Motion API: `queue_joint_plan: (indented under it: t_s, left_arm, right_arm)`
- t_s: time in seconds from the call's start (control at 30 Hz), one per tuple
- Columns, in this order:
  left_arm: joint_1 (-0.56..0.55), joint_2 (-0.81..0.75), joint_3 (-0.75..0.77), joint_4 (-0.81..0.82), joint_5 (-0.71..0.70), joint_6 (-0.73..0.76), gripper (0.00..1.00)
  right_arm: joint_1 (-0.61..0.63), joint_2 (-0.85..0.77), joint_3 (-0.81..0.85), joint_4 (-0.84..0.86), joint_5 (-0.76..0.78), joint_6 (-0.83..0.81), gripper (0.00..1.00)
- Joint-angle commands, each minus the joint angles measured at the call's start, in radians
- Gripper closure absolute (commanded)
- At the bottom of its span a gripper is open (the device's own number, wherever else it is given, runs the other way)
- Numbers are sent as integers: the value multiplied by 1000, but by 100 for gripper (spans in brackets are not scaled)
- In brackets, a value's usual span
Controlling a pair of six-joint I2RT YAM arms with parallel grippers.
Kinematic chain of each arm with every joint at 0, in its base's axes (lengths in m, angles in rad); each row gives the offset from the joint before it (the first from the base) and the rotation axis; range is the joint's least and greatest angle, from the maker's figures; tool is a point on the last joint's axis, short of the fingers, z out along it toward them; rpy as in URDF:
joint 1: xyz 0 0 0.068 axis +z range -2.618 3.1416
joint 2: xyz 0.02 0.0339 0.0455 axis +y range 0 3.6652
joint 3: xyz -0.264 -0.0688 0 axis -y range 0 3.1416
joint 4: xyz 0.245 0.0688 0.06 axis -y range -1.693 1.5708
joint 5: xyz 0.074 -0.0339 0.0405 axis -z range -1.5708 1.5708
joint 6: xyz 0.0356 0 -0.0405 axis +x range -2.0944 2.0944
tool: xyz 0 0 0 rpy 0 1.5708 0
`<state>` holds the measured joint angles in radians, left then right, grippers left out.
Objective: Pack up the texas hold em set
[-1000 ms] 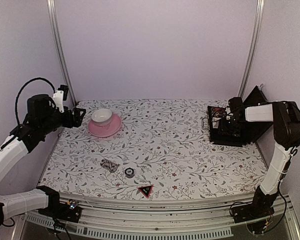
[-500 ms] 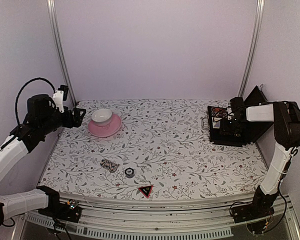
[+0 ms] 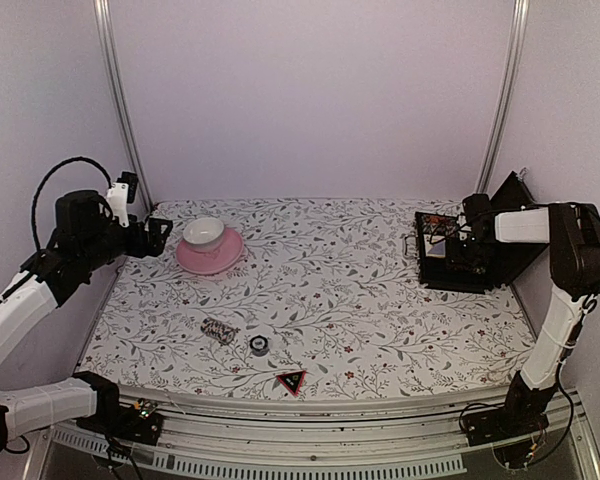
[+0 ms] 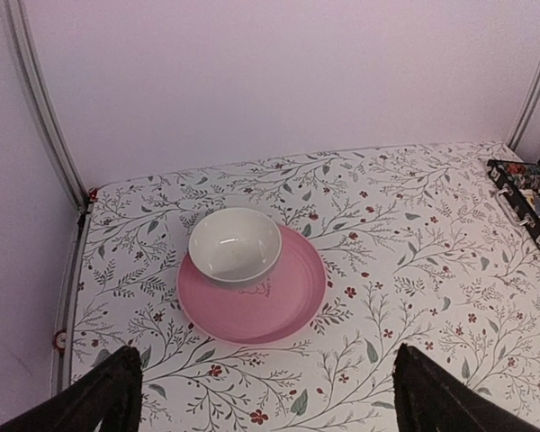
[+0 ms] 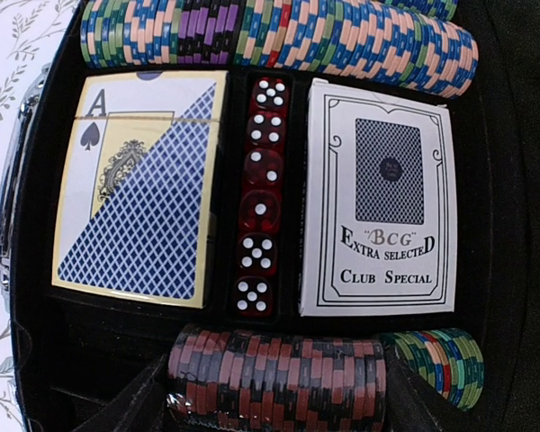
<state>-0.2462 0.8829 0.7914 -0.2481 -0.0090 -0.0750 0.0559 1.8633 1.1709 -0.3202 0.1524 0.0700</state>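
Reaching into the open case (image 3: pixel 470 282) at the tabletop's (image 3: pixel 380 300) right edge, the right tool (image 5: pixel 276 396) clamps a red-black chip roll (image 5: pixel 276 364) endwise; released crooked, it could sit proud and block the lid (image 3: pixel 513 192). Left tool (image 4: pixel 268 378) gapes wide

The case (image 3: pixel 480 282) stands open at the far right of the table (image 3: pixel 380 300). Inside the case, a row of dice (image 5: pixel 259 193) lies between one card box (image 5: pixel 139 184) and a second card box (image 5: pixel 378 198). Chip rolls (image 5: pixel 279 31) lie at one end of the row and a chip roll (image 5: pixel 277 369) at the other. Far to the left of the case, a bowl (image 3: pixel 204 231) stands on a plate (image 3: pixel 223 259). Left of the case and nearer the front lie a loose chip roll (image 3: pixel 218 329), a small round piece (image 3: pixel 259 345) and a triangle marker (image 3: pixel 291 381).
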Motion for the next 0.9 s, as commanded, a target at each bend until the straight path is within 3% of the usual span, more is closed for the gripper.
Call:
queue_joint_plan:
  t_s: [0.0,0.87]
  left_arm:
    - [12,-9,-11,12,9,6,3]
    - [12,-11,-12,8,27,1,3]
  right_arm:
    - [-28,-35,-1,56,89,-7,42]
    - [-29,-94,-11,46,29,-21,16]
